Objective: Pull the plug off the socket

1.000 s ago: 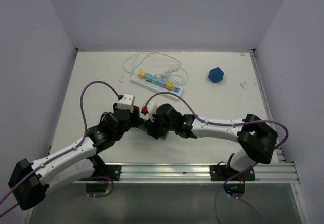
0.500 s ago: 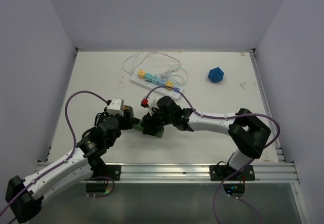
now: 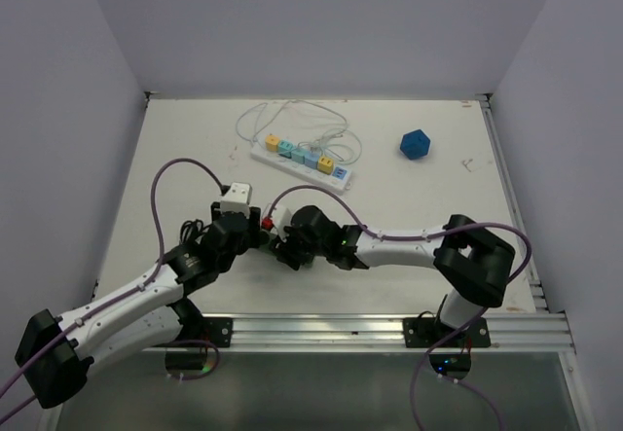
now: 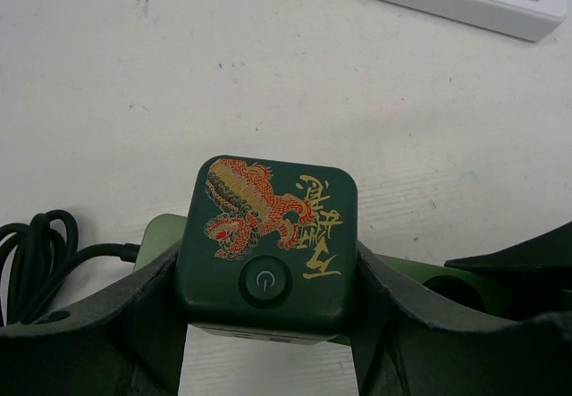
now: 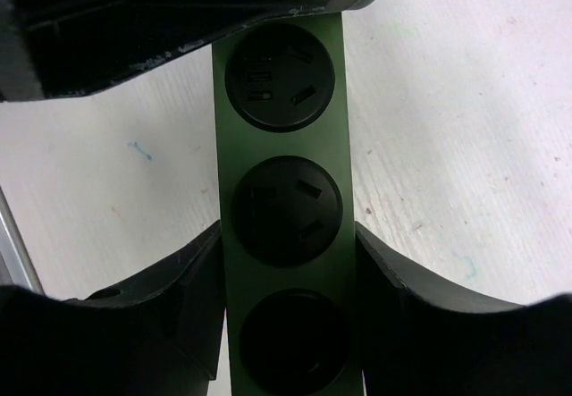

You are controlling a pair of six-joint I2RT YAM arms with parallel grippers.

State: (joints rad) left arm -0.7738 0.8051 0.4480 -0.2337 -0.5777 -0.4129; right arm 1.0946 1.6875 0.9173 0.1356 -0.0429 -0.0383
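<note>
A dark green cube plug (image 4: 266, 248) with a red-and-gold dragon and a round power button fills the left wrist view. My left gripper (image 4: 266, 302) is shut on its two sides. A green socket strip (image 4: 407, 273) runs beneath the plug; whether the plug is seated in it I cannot tell. In the right wrist view, my right gripper (image 5: 286, 275) is shut across the same green socket strip (image 5: 279, 190), which shows three round black outlets. From above, the left gripper (image 3: 255, 233) and right gripper (image 3: 286, 248) meet at the near middle of the table.
A black cord (image 4: 34, 253) coils left of the plug. A white power strip (image 3: 303, 159) with coloured adapters and looped white cable (image 3: 292, 118) lies further back. A blue polyhedron (image 3: 415, 144) sits at the back right. The left gripper's finger (image 5: 179, 16) overhangs the strip's far end.
The left wrist swung left and towards the near edge, then came back right. The right gripper barely moved. Both grips stayed closed.
</note>
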